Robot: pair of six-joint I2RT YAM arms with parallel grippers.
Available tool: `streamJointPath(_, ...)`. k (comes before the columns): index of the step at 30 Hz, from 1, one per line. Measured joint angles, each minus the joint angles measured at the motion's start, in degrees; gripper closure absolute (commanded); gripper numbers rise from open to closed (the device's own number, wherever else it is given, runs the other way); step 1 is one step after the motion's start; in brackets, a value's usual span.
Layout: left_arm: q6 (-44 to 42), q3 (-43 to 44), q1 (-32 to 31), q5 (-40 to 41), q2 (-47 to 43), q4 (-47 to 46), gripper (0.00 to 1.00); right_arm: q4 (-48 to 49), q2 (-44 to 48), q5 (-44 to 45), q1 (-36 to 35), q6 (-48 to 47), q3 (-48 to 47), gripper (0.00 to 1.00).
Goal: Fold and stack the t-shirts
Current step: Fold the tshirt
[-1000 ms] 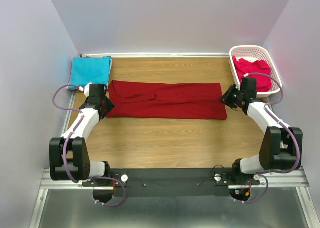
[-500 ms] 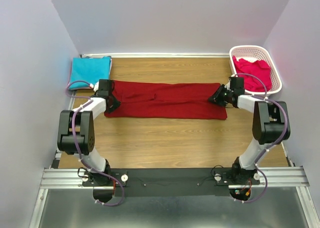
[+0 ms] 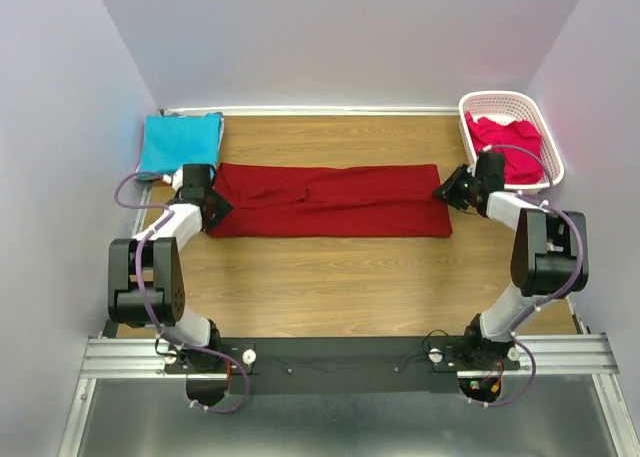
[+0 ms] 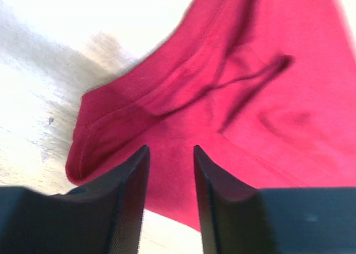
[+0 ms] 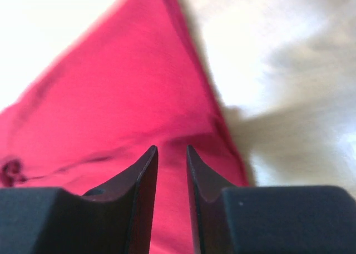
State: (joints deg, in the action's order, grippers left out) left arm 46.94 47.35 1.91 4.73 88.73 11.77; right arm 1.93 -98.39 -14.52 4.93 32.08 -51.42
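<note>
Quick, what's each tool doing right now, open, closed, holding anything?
Left tool: open, jaws apart over the left end of the dark red t-shirt, holding nothing.
Right tool: open, narrow gap over the shirt's right end, holding nothing.

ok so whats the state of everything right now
dark red t-shirt, folded into a long strip, lying flat
turquoise t-shirt, folded, far left corner
basket, upright
pinkish-red t-shirt, bunched in the basket
left gripper, open over strip's left end
right gripper, jaws narrowly apart, grip unclear
</note>
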Motion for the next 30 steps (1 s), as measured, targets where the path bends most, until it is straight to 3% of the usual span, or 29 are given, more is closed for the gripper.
streamJointPath(7, -3.0, 12.0, -0.4, -0.6, -1.0, 1.1, 0.55, 0.2, -0.7, -3.7, -2.9, -0.6, -10.9, 0.63)
streamJointPath(16, -7.6, 31.3, -1.3, -1.0, 17.7, -0.5, 0.65, 3.0, -14.1, -5.7, -4.5, -0.6, -23.0, 0.63)
streamJointPath(23, -9.1, 35.1, -1.6, -0.3, 28.8, 2.1, 0.65, 2.8, -22.3, -5.6, -4.5, -0.6, -25.4, 0.64)
streamJointPath(30, -9.0, 37.0, -1.6, 1.4, 31.1, 3.8, 0.66, 3.7, -23.0, -0.4, -4.5, -0.5, -24.7, 0.64)
